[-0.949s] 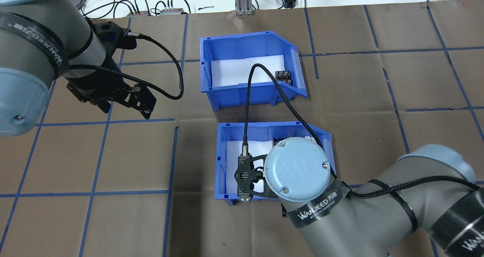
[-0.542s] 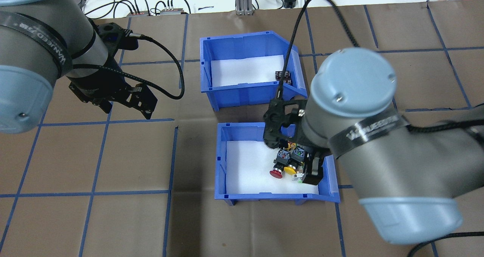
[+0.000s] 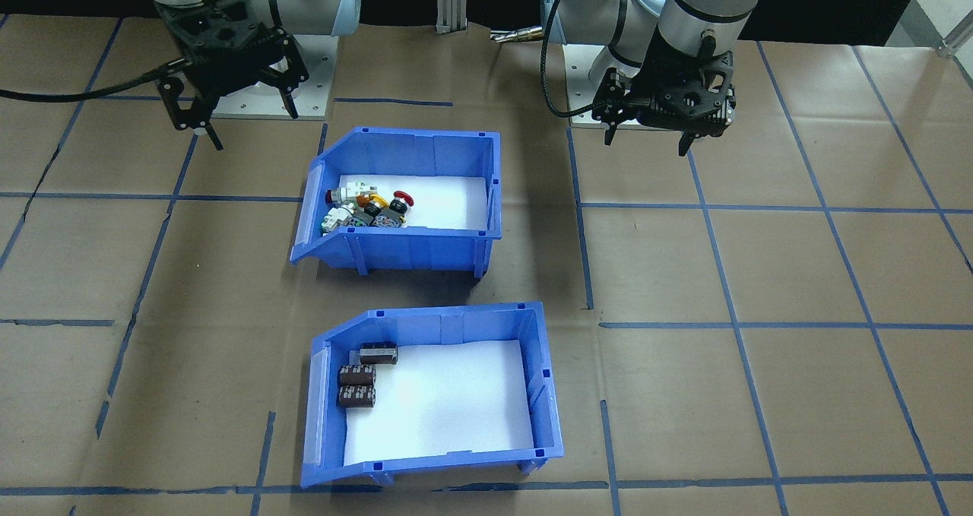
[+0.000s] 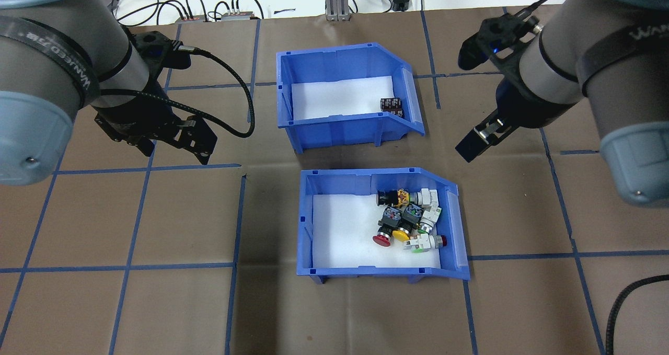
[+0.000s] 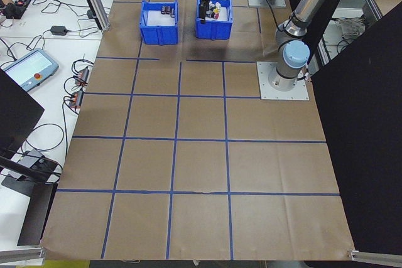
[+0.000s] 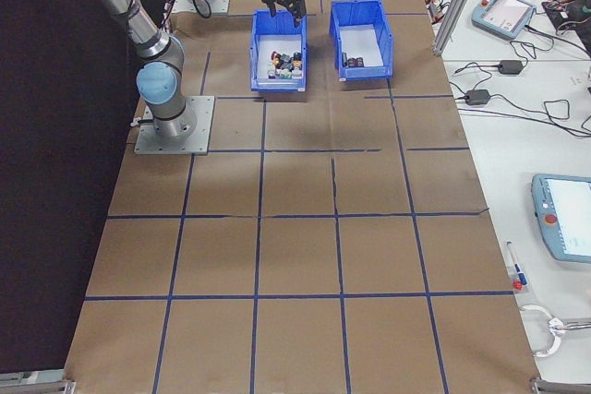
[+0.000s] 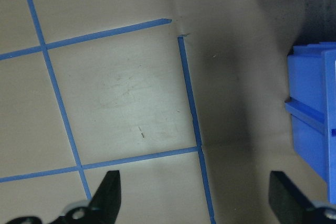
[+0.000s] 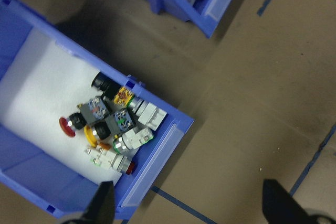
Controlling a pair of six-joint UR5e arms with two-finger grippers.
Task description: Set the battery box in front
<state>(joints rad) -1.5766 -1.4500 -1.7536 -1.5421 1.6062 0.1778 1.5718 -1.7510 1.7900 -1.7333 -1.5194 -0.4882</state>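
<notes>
The battery box (image 4: 347, 104) sits on the desk (image 4: 157, 302) just beyond the switch bin (image 4: 376, 224) (farther from the robot's base). Left gripper (image 4: 175, 140) hangs left of that bin, right gripper (image 4: 478, 138) to its right; both fingers apart, empty.

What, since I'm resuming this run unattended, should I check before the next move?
1. Left gripper open, empty: ok.
2. Right gripper open, empty, off to the side of the switch bin: ok.
3. Battery box upright, three cylinders inside: ok.
4. Gap between the two bins: ok.
5. Battery box already in front: cannot tell; it sits on the side farther from the robot.
</notes>
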